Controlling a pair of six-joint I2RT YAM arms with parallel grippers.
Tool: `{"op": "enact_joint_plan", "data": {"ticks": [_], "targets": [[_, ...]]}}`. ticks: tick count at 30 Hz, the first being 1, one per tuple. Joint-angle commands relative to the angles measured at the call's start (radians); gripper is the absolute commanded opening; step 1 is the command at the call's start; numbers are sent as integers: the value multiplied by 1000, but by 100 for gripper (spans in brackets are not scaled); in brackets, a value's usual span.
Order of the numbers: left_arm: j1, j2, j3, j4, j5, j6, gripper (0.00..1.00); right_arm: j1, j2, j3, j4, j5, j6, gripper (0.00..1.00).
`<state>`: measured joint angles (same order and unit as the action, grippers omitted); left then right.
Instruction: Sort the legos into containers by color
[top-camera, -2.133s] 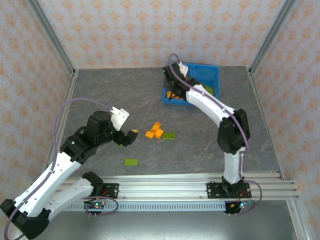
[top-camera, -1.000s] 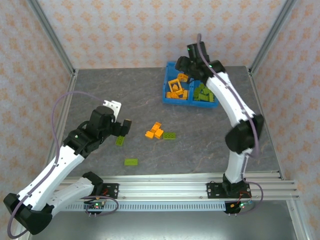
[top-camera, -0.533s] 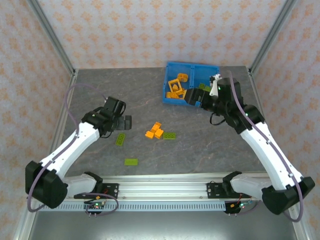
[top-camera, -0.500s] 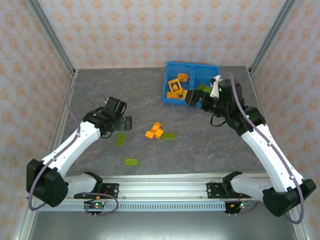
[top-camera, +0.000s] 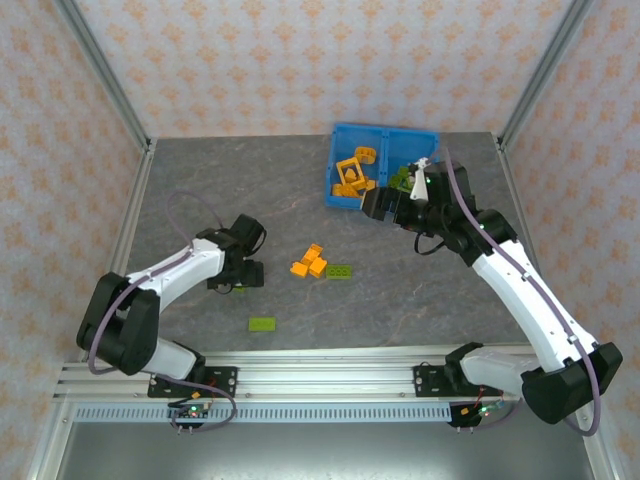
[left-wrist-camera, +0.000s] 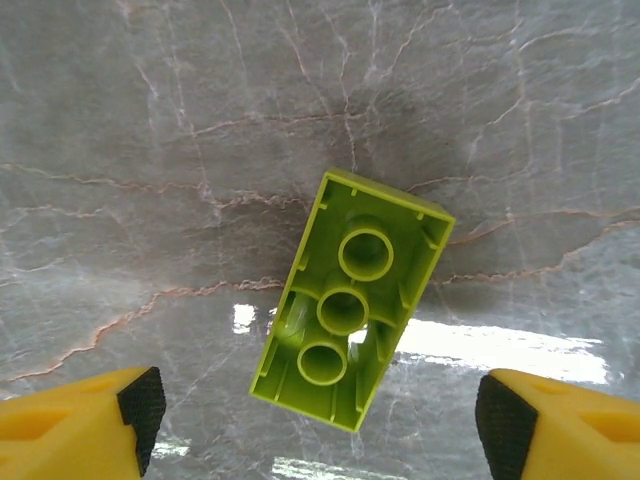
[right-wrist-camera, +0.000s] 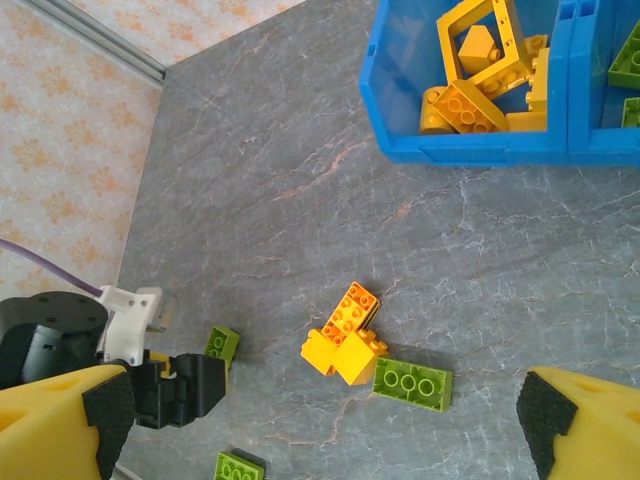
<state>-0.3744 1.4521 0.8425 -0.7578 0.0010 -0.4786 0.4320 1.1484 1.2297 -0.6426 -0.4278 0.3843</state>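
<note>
bricks (top-camera: 352, 178) mostly sorted into the blue bin (top-camera: 345, 204), orange left, green right; orange cluster (top-camera: 309, 263) and three green bricks (top-camera: 341, 272) lie loose on the tabletop (top-camera: 200, 180), left pincer (left-wrist-camera: 320, 405) open astride one without gripping it, right pincer (right-wrist-camera: 322, 405) wide open, empty.

Three cameras over one desk (top-camera: 200, 180)
The top one looks down from high behind the near edge, seeing it all. The left wrist one stares straight down, close, at one green brick (left-wrist-camera: 350, 300). The right wrist one hangs higher, sharing the blue bin (right-wrist-camera: 480, 145) and orange bricks (right-wrist-camera: 345, 345) with the top view.
</note>
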Motion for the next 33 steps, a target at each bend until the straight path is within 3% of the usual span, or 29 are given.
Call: {"op": "enact_joint_plan", "data": {"ticks": [1, 11, 14, 19, 25, 29, 33], "targets": [[15, 28, -21, 71, -1, -26, 77, 3, -10, -7, -2, -6, 17, 99], [20, 86, -55, 142, 14, -44, 36, 3, -8, -4, -6, 8, 39, 99], [20, 70, -59, 138, 11, -45, 29, 3, -5, -1, -5, 9, 45, 99], [16, -43, -1, 64, 16, -49, 26, 4, -4, 7, -3, 14, 56, 99], [-56, -213, 220, -19, -13, -51, 26, 3, -6, 24, 9, 15, 75, 100], [-151, -169, 413, -1, -42, -33, 24, 5, -39, 21, 7, 59, 93, 99], [-259, -23, 619, 48, -41, 12, 23, 2, -101, 0, -3, 146, 111, 99]]}}
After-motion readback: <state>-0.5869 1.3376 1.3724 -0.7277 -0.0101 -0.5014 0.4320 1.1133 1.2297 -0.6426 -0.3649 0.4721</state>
